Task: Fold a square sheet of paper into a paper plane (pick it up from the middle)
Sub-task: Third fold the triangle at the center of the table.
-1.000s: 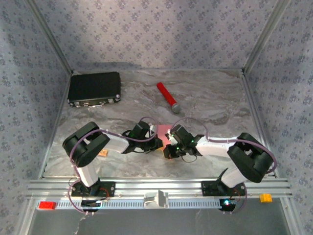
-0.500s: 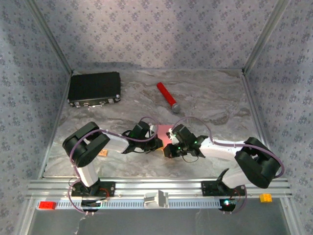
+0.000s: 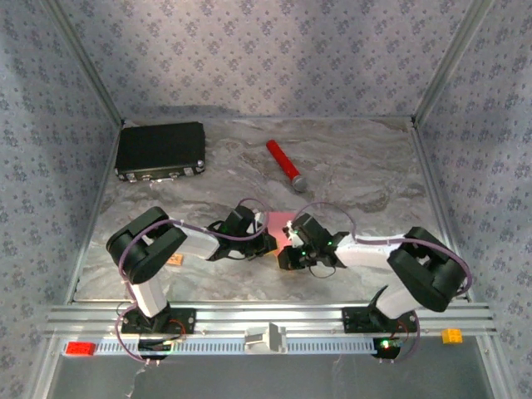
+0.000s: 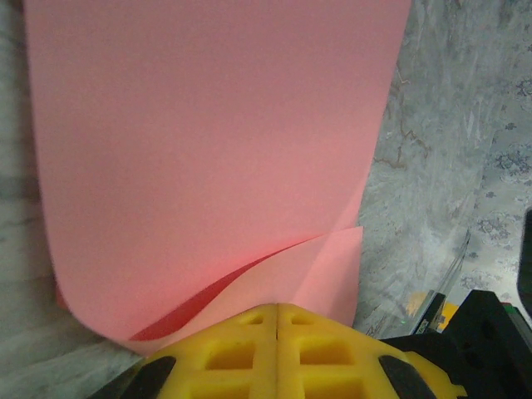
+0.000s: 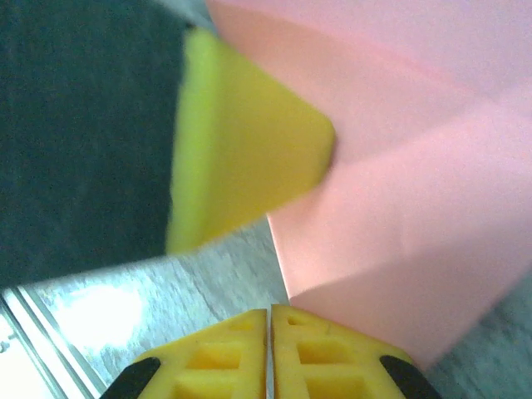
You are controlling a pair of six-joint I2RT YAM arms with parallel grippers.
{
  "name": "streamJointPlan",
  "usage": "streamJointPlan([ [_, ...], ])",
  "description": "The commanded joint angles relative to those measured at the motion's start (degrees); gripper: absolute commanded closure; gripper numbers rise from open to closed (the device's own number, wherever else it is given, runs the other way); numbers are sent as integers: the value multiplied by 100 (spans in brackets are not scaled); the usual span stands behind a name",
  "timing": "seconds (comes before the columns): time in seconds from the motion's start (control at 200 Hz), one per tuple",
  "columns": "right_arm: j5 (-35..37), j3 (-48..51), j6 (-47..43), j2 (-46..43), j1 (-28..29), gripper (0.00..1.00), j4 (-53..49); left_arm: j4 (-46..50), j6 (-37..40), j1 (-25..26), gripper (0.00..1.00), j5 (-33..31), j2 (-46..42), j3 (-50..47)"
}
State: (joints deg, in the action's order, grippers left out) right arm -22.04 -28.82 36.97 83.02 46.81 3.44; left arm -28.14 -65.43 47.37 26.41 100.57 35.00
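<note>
One pink sheet [image 3: 279,222], two grippers meeting on it

The thin, smooth paper, folded with one flap curling, lies mid-frame on the marbled desk [image 3: 357,166]. The left gripper [image 4: 277,309] is clenched on its folded edge. The right gripper [image 5: 270,314] is slightly open at the sheet's border; whether it holds paper is unclear. One black rectangular case [image 3: 160,148] sits upper left, with one red cylinder [image 3: 283,163] at upper centre.
</note>
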Motion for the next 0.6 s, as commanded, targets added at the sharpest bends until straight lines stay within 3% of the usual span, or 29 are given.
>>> streamJointPlan([
  [0.0, -97, 338, 205, -260, -5, 89, -241, 306, 136, 18, 100, -145, 226, 58],
  [0.38, -72, 1040, 573, -1137, -13, 88, -208, 301, 118, 16, 100, -157, 252, 42],
  [0.595, -98, 654, 572, -2119, -71, 88, -743, 247, 117, 16, 100, -138, 217, 24],
])
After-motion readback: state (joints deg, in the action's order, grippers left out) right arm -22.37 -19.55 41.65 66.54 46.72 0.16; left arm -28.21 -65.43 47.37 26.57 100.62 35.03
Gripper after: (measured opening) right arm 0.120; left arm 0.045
